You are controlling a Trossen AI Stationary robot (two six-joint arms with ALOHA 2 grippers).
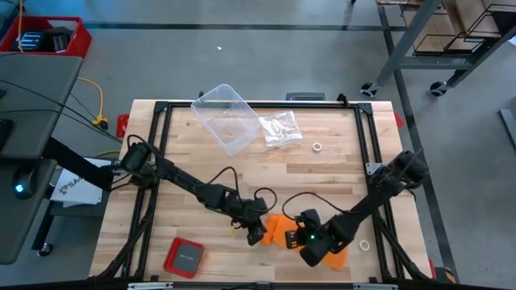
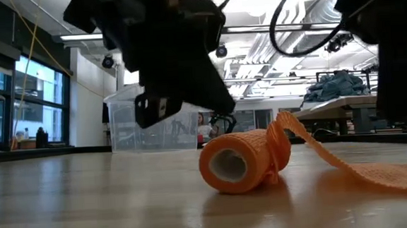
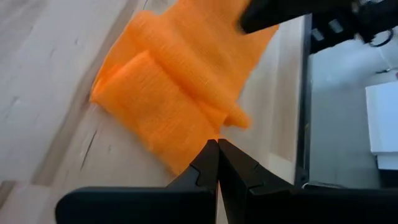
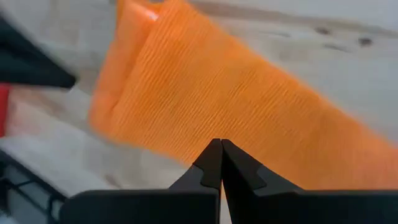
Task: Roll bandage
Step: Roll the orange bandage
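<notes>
Orange bandage part-rolled near table's front edge, left hand and right hand clenched empty beside it

Even, bright overhead light falls on the table. Low view: ceiling lights glare and the arms are dark silhouettes. Both wrist views are blurred, especially the bandage.

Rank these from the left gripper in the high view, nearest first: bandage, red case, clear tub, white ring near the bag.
Measured from the left gripper, shut at the front middle of the table:
1. Bandage, right beside it, toward the right arm.
2. Red case, at the front left.
3. Clear tub, at the back, left of centre.
4. White ring, at the back right; close to the tub's distance, hard to separate.
</notes>
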